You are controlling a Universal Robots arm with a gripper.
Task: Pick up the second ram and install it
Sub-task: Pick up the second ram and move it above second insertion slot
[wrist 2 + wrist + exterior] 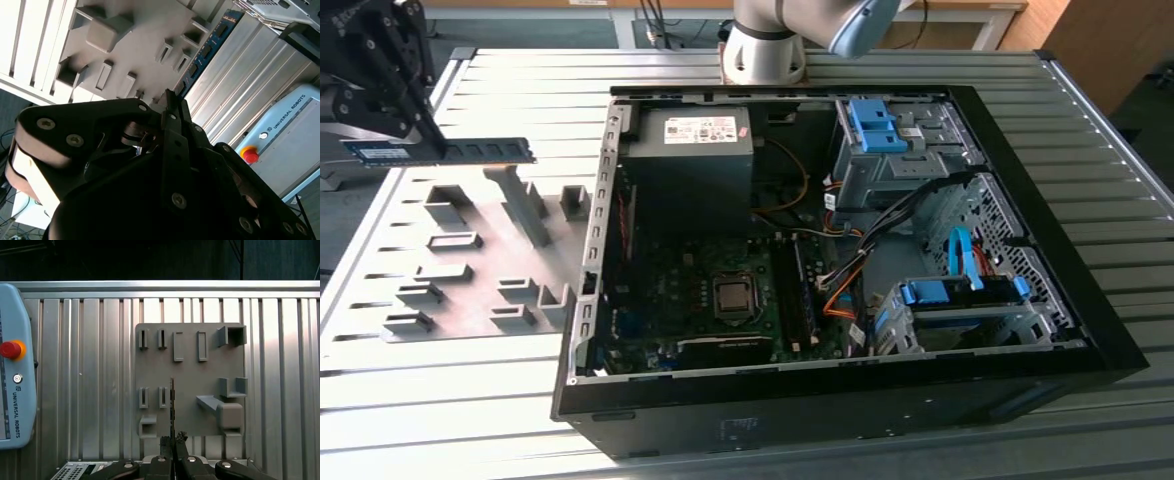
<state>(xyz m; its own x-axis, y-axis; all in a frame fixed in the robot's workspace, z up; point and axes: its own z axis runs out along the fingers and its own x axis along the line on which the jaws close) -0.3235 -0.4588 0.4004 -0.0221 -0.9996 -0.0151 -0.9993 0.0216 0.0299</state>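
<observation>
I see the gripper [420, 140] shut tight on the second ram [487, 150], stick held level in the air over the grey tray [480, 215] on the bench [520, 80], w/ the open pc case [854, 400] further toward the exterior view's right.

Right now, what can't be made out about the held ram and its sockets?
1. The second ram: edge-on in the first wrist view, so its faces are hidden.
2. The grasp: in the second wrist view the gripper blocks where its fingers meet the ram.
3. Motherboard sockets: too small and dark in the exterior view to tell what is seated.
</observation>
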